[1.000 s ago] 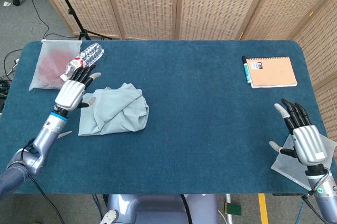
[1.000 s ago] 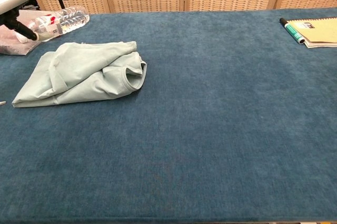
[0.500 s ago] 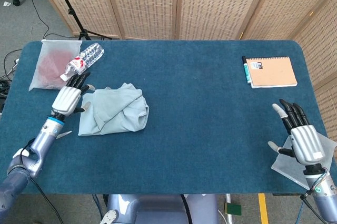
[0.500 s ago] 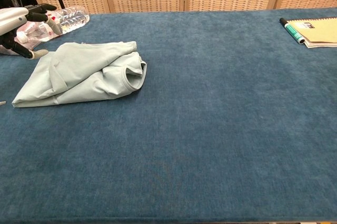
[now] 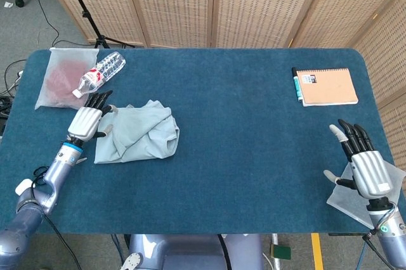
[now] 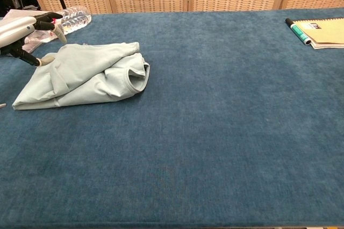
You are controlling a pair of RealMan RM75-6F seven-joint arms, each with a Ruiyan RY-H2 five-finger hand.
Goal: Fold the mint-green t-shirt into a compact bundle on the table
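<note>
The mint-green t-shirt [image 5: 138,132] [image 6: 86,75] lies crumpled in a loose bundle on the left part of the blue table, collar opening facing right. My left hand [image 5: 87,120] [image 6: 27,31] hovers at the shirt's far left edge with fingers spread, a fingertip close to or touching the cloth, holding nothing. My right hand [image 5: 366,164] is open near the table's right front corner, fingers spread upward, far from the shirt. The chest view does not show the right hand.
A clear plastic bottle [image 5: 100,73] [image 6: 69,18] and a clear bag with red contents [image 5: 61,78] lie behind my left hand. An orange notebook [image 5: 328,86] with a marker [image 5: 296,83] sits far right. A grey sheet [image 5: 352,195] lies under my right hand.
My left hand has drawn back and lowered toward the shirt's left edge. My right hand has stayed nearly still. The shirt has not moved.
</note>
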